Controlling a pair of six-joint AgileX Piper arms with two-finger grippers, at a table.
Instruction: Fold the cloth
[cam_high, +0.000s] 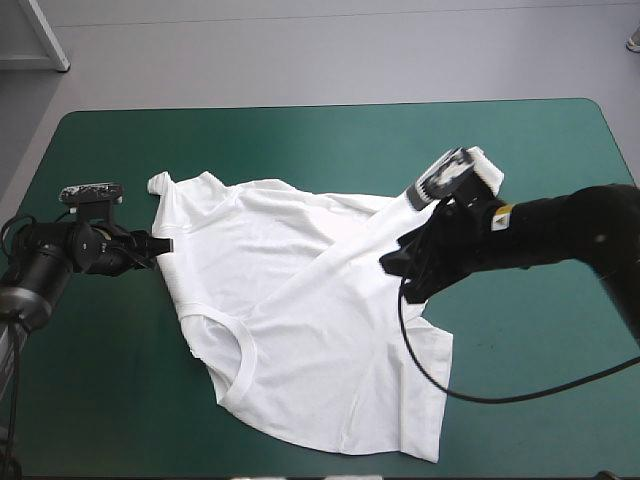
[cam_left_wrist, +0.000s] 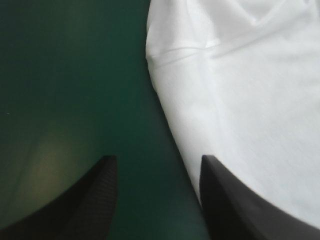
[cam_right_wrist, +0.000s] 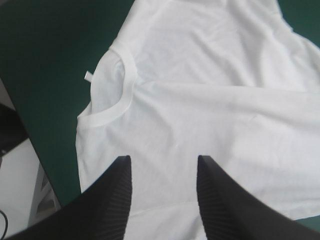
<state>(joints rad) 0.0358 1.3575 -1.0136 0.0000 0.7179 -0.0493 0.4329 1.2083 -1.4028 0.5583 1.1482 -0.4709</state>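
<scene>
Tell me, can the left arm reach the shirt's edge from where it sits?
Probably yes. The left gripper stands open right at the T-shirt's edge, low over the teal-green cover, and nothing lies between it and the cloth.

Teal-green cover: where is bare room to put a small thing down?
Bare: the wide strip of the teal-green cover between the T-shirt and the far edge, and the near left corner. Crowded: the middle, where the right claw is over the T-shirt, and the left claw at its edge.
</scene>
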